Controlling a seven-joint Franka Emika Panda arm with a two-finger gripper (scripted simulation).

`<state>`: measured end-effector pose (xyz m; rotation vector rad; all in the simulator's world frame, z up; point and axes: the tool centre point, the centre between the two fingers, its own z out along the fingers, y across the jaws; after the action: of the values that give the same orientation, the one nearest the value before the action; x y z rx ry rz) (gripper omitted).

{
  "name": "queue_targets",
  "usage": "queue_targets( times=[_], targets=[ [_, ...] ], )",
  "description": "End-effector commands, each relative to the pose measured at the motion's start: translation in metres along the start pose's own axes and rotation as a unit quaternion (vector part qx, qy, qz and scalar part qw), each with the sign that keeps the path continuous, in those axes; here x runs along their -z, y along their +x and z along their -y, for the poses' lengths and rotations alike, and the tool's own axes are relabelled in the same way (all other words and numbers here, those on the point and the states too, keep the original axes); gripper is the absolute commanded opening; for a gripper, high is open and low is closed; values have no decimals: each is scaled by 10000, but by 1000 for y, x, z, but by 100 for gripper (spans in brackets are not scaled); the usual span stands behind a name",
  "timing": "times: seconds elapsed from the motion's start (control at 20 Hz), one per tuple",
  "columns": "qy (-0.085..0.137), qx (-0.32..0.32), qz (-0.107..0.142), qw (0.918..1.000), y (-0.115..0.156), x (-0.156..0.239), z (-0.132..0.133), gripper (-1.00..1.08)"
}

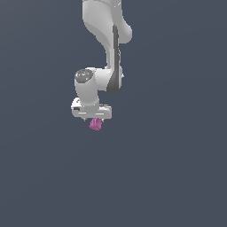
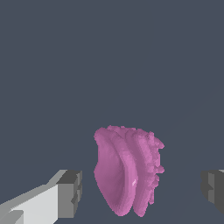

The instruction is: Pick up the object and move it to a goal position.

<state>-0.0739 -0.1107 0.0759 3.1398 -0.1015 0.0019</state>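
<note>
Magenta-pink and lumpy, the object [image 2: 127, 173] sits between the gripper [image 2: 142, 188] fingers [image 2: 70, 192], with a clear gap on both sides (no pad touches it). The hand is spread wide. In the exterior view the object [image 1: 95, 124] lies just under the gripper [image 1: 94, 119], with open grey surface [image 1: 177, 177] all around.

The white arm [image 1: 108, 53] reaches down from above, its wrist bent so the gripper [image 1: 94, 119] points straight down. In the wrist view, its grey-padded fingers [image 2: 70, 192] stand spread wide apart.
</note>
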Motion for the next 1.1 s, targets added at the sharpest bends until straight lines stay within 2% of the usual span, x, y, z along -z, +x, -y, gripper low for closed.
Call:
queue_targets(
  times=[0.0, 0.5, 0.55, 1.05],
  targets=[
    [0, 0, 5, 10000, -1, -11, 0, 100],
    [0, 0, 5, 10000, -1, -40, -1, 100],
    [0, 0, 5, 10000, -1, -40, -1, -100],
    [0, -1, 0, 10000, -1, -40, -1, -100]
  ],
)
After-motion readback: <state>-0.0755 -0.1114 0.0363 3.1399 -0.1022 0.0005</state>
